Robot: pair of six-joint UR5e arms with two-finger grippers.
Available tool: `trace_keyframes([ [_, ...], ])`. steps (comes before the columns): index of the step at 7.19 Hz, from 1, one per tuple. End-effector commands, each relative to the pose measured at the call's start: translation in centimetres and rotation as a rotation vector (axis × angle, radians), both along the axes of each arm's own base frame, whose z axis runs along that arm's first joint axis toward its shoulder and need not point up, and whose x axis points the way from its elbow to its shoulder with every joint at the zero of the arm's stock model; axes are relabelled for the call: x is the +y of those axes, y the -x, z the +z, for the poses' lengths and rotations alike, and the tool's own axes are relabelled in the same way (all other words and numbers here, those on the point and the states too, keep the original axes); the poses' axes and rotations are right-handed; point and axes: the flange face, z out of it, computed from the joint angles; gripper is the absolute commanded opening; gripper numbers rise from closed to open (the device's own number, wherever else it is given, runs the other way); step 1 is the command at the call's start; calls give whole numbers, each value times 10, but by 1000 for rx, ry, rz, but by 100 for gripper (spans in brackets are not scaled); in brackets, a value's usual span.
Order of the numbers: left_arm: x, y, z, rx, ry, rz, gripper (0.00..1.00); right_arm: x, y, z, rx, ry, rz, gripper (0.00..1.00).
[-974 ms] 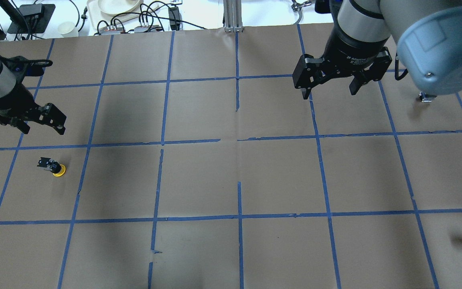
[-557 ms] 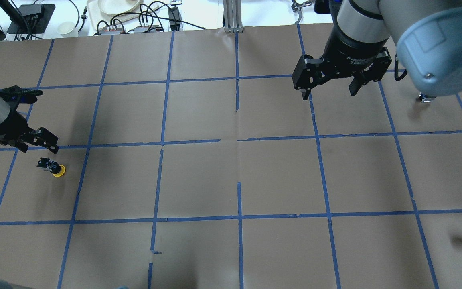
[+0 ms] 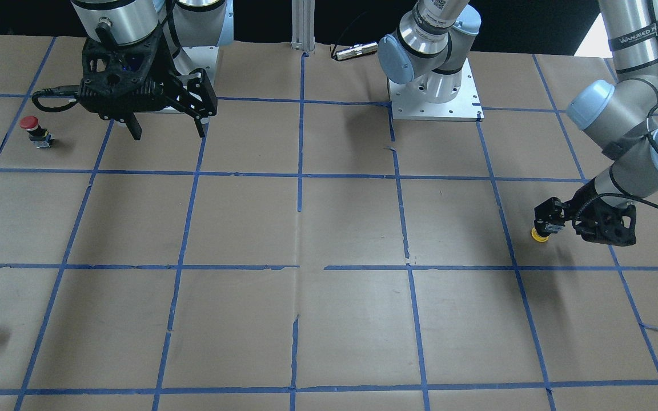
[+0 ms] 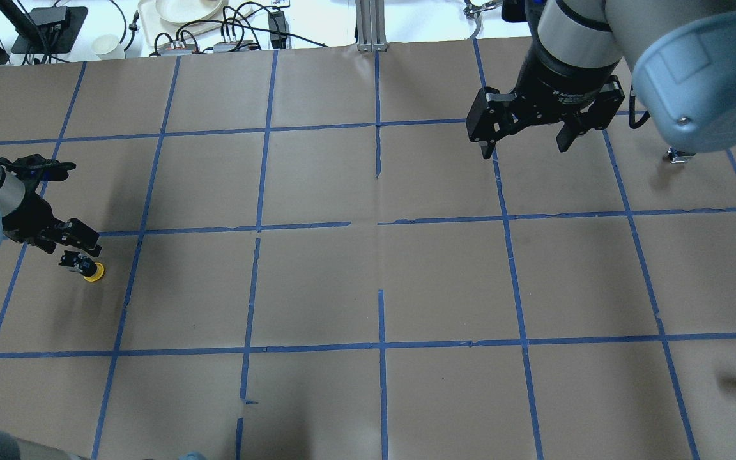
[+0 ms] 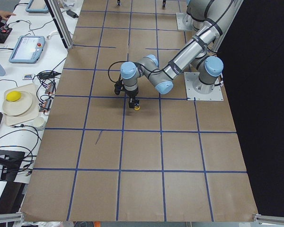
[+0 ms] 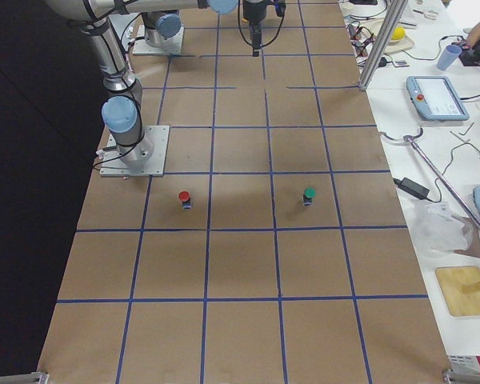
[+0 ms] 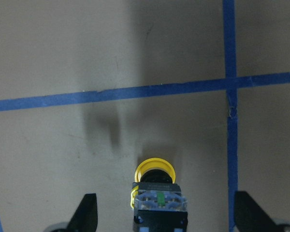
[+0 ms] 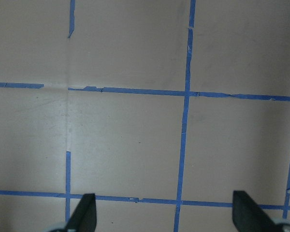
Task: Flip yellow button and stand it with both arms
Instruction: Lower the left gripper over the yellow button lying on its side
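left gripper (image 7: 167, 215) jaws open over lying yellow button (image 7: 157, 191); right gripper (image 4: 524, 148) open too.
likely light, rigid; grip boxy base.

Between the black fingers of the left gripper (image 4: 71, 246): yellow button (image 7: 155, 170), bright yellow cap, black neck, grey-black base with blue terminals and a green mark. Under both grippers, brown paper table (image 4: 317, 287) gridded with blue tape. Right gripper (image 4: 524, 150) black too, below the silver right arm (image 4: 572, 32) with light-blue caps. Near it, a red-capped button (image 3: 30, 121), greyish base.
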Motion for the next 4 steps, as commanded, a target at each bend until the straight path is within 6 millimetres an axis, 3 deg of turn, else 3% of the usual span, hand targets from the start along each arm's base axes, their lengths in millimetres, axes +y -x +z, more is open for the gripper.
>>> trace_keyframes([
  [1,8,4,-12,-7,-1,-31,99,0,0,1,0,2,0,100],
  [2,5,2,-9,-13,11,-40,98,1,0,1,0,2,0,100],
  [4,9,4,-7,-18,10,-48,86,1,0,1,0,2,0,100],
])
